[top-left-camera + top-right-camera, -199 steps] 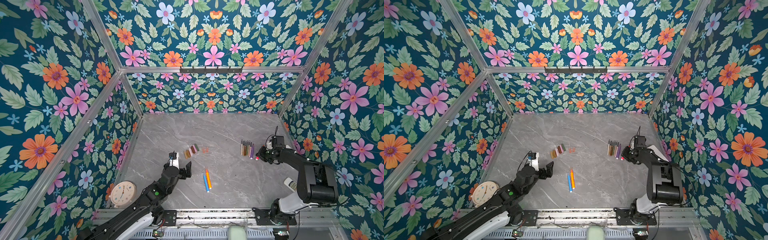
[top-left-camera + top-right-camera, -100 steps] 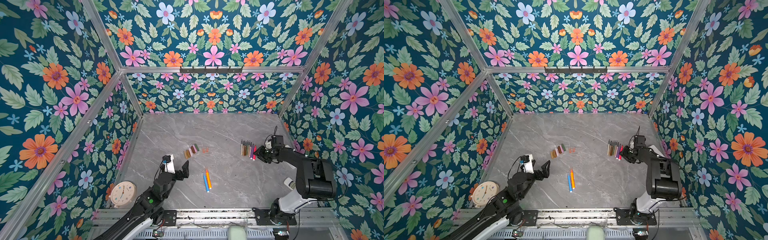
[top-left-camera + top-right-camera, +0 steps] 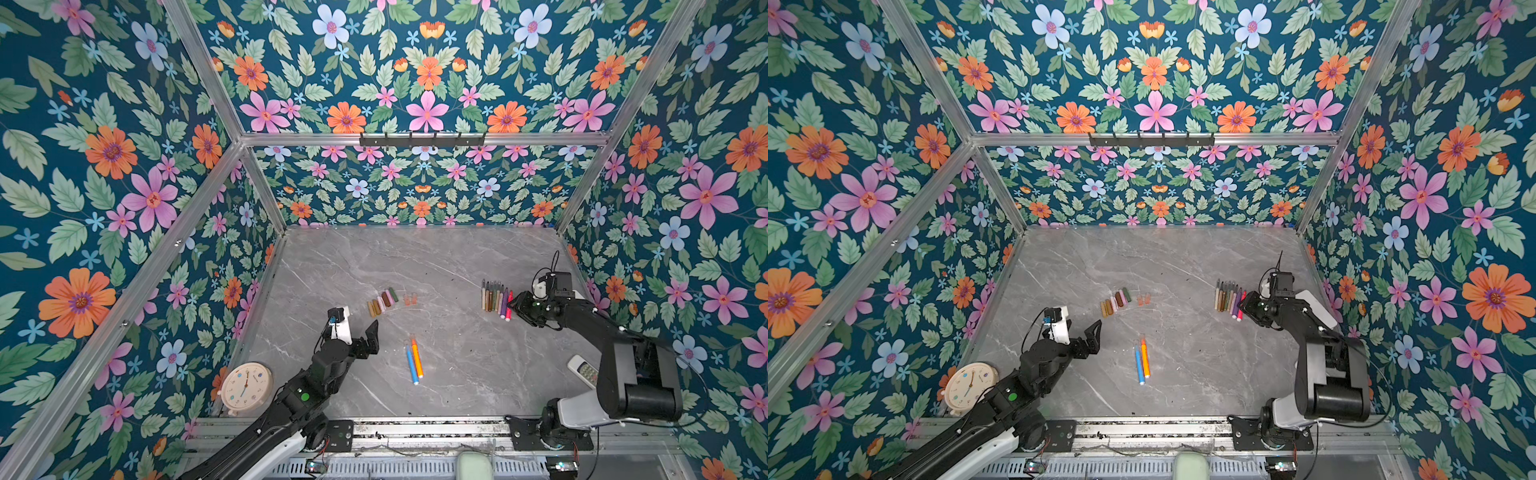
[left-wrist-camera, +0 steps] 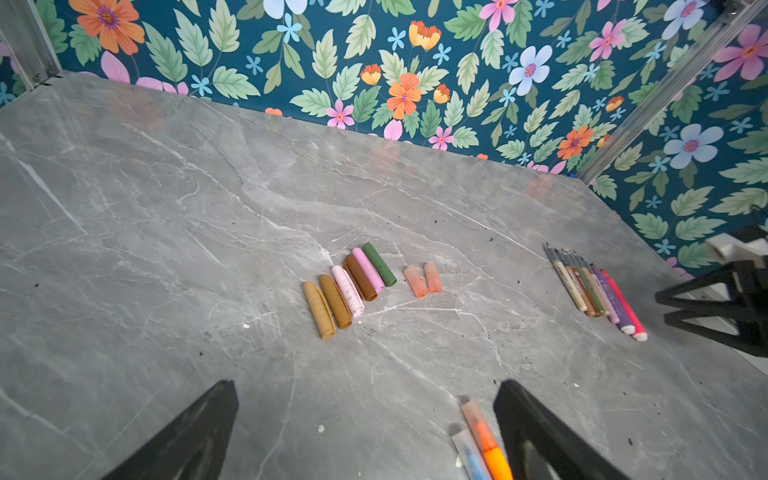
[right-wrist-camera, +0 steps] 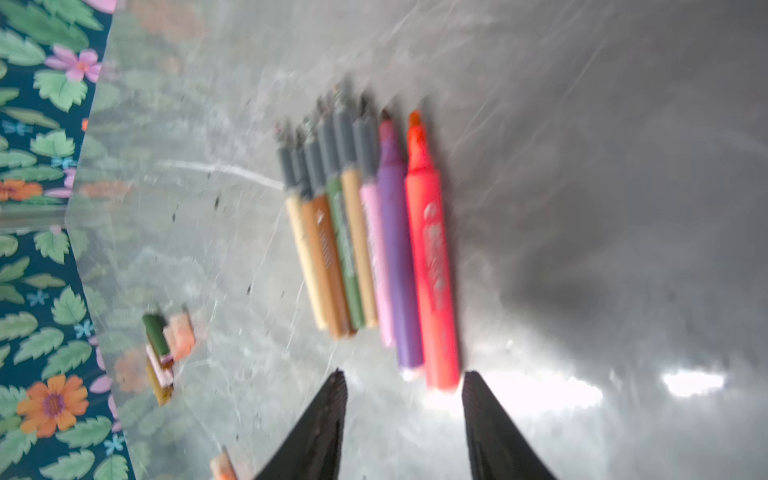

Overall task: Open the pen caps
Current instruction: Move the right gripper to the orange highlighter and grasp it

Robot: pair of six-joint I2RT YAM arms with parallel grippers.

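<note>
At the table's [image 3: 415, 266] three o'clock side, the uncapped pens [image 3: 496, 301] lie in a tight row at nine o'clock of the right gripper [image 3: 518, 306]. Long axes are parallel, nibs toward twelve. Bodies are tan, brown, green, pink, purple and red. The gripper's jaws stand apart and empty, with the red tail just ahead. Loose pen caps [image 3: 382, 301] sit near centre. The left gripper [image 4: 365, 384] is spread wide, holding nothing.

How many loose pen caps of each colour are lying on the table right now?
gold caps: 2
pink caps: 2
brown cap: 1
green cap: 1
translucent orange caps: 2
Total: 8 loose caps
</note>
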